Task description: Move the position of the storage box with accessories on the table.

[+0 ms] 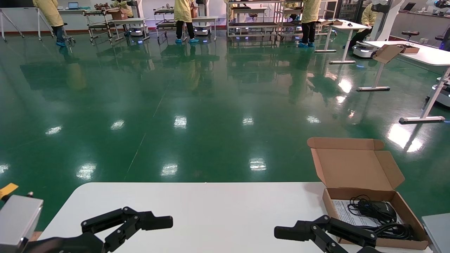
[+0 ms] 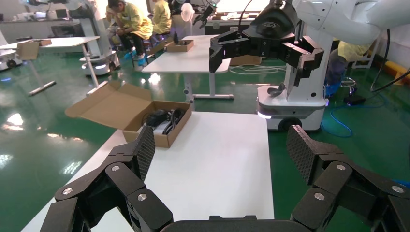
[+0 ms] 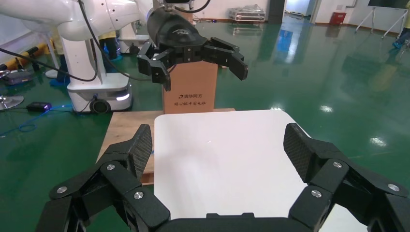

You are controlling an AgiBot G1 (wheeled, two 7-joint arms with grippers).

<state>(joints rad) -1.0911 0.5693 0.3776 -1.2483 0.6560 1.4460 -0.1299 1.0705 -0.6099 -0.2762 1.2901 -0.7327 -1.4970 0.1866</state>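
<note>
We count one storage box (image 1: 372,196), lid hinged open, on one bench (image 1: 211,207); inside it, two kinds of accessories: one black oval device with its coiled cable (image 1: 379,212) and one white printed sheet (image 1: 346,211); we count two grippers over the bench, one left gripper (image 1: 160,222) and one right gripper (image 1: 286,232), each with two fingers spread apart; beyond the bench, at least three other white desks (image 1: 425,54) on the green floor; on the nearest of them, one further cardboard box (image 1: 393,51); we count at least five people in yellow coats (image 1: 182,14) along the far side; the total is uncertain, some being cut off.
</note>
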